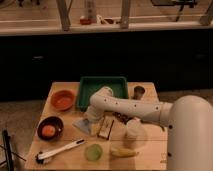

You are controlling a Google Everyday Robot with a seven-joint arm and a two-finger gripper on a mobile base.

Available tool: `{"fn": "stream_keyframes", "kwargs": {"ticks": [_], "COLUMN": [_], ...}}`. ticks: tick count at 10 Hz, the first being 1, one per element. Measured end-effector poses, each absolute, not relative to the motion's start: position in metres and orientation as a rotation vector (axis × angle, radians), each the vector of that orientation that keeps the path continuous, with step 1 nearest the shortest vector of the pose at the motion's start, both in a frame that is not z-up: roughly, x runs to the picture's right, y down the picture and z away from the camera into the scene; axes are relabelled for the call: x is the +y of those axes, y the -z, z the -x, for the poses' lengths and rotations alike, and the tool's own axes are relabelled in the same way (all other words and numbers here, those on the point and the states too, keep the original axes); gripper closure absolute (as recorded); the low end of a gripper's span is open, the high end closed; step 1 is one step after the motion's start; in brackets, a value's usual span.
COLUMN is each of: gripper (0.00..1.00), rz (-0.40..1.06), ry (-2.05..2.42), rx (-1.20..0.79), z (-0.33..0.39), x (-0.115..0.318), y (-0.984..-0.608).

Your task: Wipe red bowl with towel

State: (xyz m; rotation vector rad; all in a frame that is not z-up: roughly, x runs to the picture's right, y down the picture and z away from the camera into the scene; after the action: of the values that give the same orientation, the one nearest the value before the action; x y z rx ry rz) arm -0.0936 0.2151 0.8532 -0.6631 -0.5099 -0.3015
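The red bowl point(62, 99) sits on the wooden table point(150, 150) at the back left, bright orange-red and empty. The grey-blue towel point(81, 125) lies flat near the table's middle, to the right of and nearer than the red bowl. My white arm reaches in from the right, bends in front of the green tray, and points down. My gripper point(91, 120) is at the towel's right edge, low over it and well apart from the red bowl. The wrist hides most of the gripper.
A green tray point(103, 83) stands at the back. A dark maroon bowl point(50, 128) holds an orange object. A white-handled brush point(60, 150), green lid point(93, 151), banana point(122, 152), white cup point(134, 131), small box point(105, 128) and metal can point(139, 91) are also on the table.
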Motion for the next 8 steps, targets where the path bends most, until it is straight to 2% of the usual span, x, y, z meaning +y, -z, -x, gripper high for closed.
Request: {"fn": "stream_keyframes", "kwargs": {"ticks": [3, 4, 5, 8], "gripper": [0.91, 0.97, 1.0, 1.0], "rz": [0.656, 0.656, 0.656, 0.638], "ry": [0.299, 0.302, 0.305, 0.296], "rx": [-0.512, -0.513, -0.512, -0.545], "z": [0.091, 0.091, 0.092, 0.086], "x": [0.213, 0.213, 0.213, 0.204], "y": [-0.852, -0.852, -0.852, -0.843]}}
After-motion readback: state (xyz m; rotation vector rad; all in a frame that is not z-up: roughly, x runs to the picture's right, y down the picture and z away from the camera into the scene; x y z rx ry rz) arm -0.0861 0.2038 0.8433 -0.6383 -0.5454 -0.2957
